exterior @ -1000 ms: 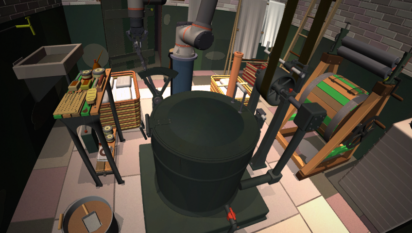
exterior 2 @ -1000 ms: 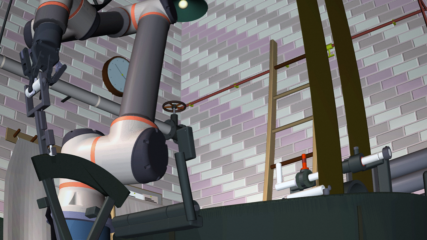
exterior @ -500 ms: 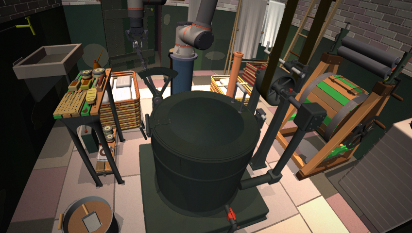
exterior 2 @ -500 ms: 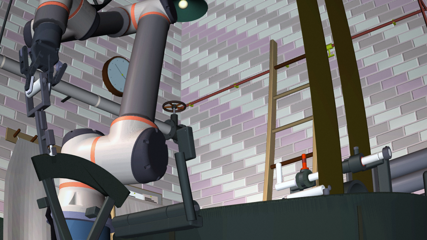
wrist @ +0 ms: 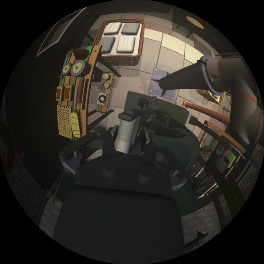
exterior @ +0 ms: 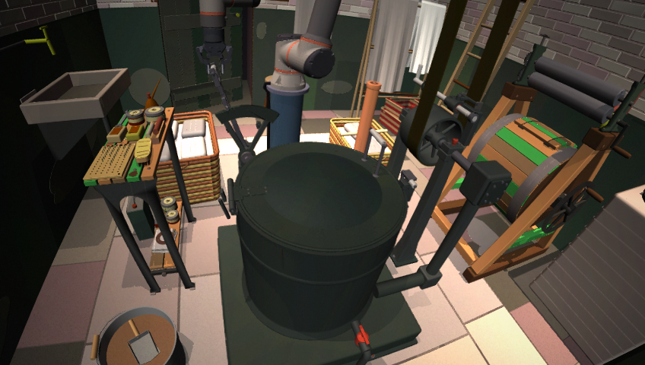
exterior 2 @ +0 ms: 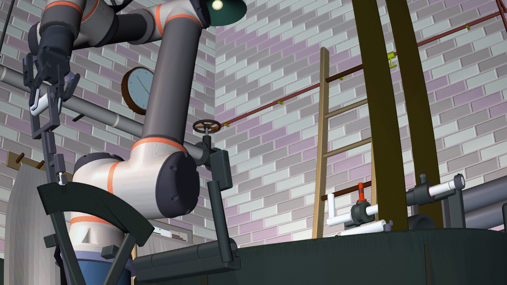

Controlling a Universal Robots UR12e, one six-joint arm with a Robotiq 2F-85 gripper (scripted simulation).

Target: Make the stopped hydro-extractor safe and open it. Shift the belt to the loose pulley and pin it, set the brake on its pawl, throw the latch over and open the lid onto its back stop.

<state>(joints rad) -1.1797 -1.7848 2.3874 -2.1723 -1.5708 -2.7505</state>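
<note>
The brake lever's pale grip (wrist: 125,134) is partly hidden behind my fingers in the wrist camera. The lever (exterior: 220,90) leans up and left from its toothed quadrant (exterior: 246,115) behind the dark extractor tub (exterior: 317,235). My gripper (exterior: 214,63) (exterior 2: 44,93) (wrist: 129,150) stands open around the grip (exterior 2: 42,102) at the lever's top and holds nothing. The tub's round lid (exterior: 319,187) lies closed, and the latch handle (exterior: 375,151) stands at its far right rim. The belt (exterior: 441,63) runs down to the pulleys (exterior: 430,135), with a red-topped pin (exterior 2: 361,191) on the shifter rod.
A wooden washing drum (exterior: 525,158) with rollers fills the right side. A workbench (exterior: 131,149) with tools stands left of the tub, a linen basket (exterior: 194,154) behind it. My arm's base column (exterior: 285,113) rises behind the quadrant. A pail (exterior: 138,339) sits on the near left floor.
</note>
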